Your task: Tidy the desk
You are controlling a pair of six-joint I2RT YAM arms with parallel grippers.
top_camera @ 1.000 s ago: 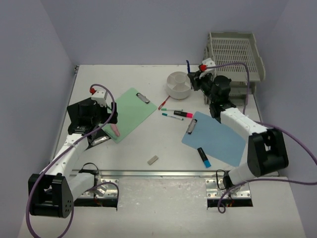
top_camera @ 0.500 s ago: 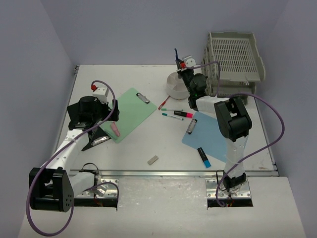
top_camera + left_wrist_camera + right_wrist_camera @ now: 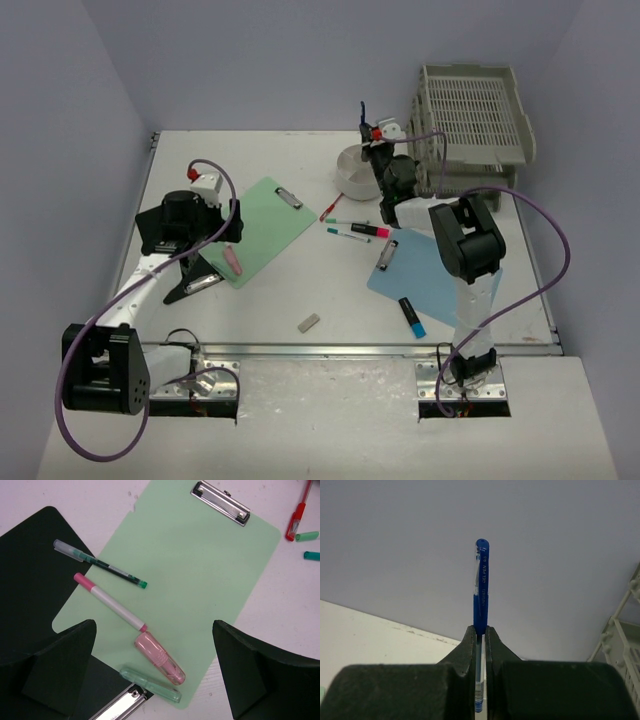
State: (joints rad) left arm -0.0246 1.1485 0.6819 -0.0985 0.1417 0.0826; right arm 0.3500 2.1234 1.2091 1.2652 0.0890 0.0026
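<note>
Right gripper (image 3: pixel 480 630) clamped on blue pen (image 3: pixel 481 580), upright near bowl (image 3: pixel 352 180) and trays (image 3: pixel 470 110); left gripper (image 3: pixel 155 630) spread wide above green clipboard (image 3: pixel 200 570) on desk (image 3: pixel 280 295).

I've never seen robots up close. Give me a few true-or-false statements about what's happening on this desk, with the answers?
1. The right claw grips a blue pen. True.
2. The left claw holds a pink highlighter. False: it is open, and the highlighter lies on the green clipboard.
3. A blue clipboard lies on the desk. True.
4. The white bowl sits on the green clipboard. False: it stands on the desk, apart from it.
</note>
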